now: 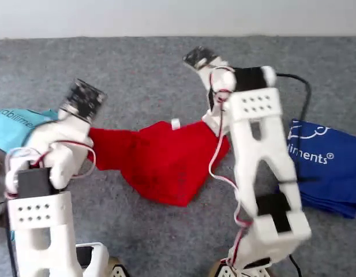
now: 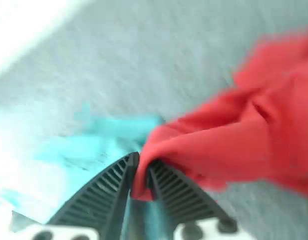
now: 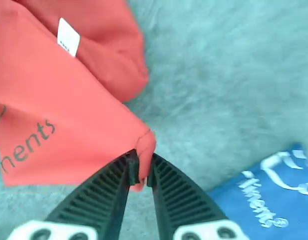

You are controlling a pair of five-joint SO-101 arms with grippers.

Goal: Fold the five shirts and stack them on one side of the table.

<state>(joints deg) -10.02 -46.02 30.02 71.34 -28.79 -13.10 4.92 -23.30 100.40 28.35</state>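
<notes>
Your left fingers [image 2: 101, 190] and right fingers [image 3: 101, 192] each clamp one end of the red shirt [image 1: 163, 158], whose long axis runs parallel to the table's [image 1: 137, 69] far edge.

I read the red shirt [image 1: 163, 161] as soft matt cloth, creased; the blue shirt [image 1: 328, 167] and teal shirt [image 1: 16, 124] look like the same matt cloth, with flat printed lettering; the surface [image 1: 137, 69] is grey, fuzzy, felt-like; the left fingers [image 2: 101, 192] and right fingers [image 3: 176, 197] are dull black ribbed plastic; the arm shells [image 1: 270, 156] are smooth white plastic.
</notes>
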